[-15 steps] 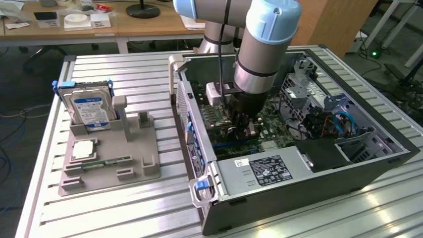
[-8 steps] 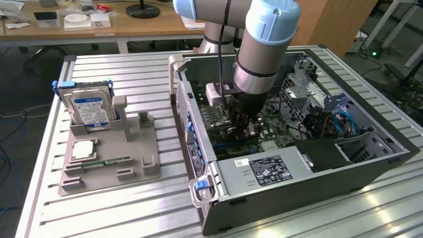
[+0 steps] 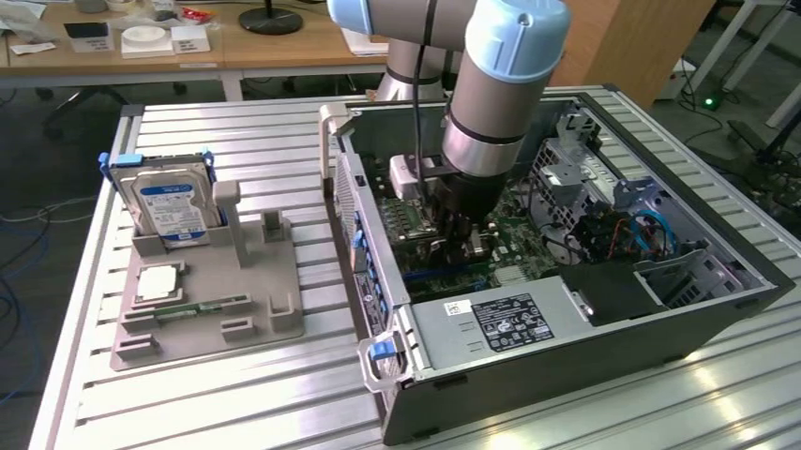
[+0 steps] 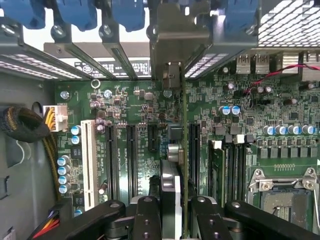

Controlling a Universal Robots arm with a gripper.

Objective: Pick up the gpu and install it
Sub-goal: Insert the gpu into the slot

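Two black fingers [image 4: 147,220] clamp the gpu [image 4: 183,150] edge-on between them, its silver bracket [image 4: 172,50] at the far end. The gripper [image 3: 459,246] holds it upright just above the motherboard [image 4: 125,100] slots, inside the open case [image 3: 701,309].

gpu [image 4: 184,150] edge-on, upright above motherboard slots

Hard drive [image 3: 173,208] upright on holder tray [image 3: 206,291], exterior view's left of open computer case [image 3: 701,319].
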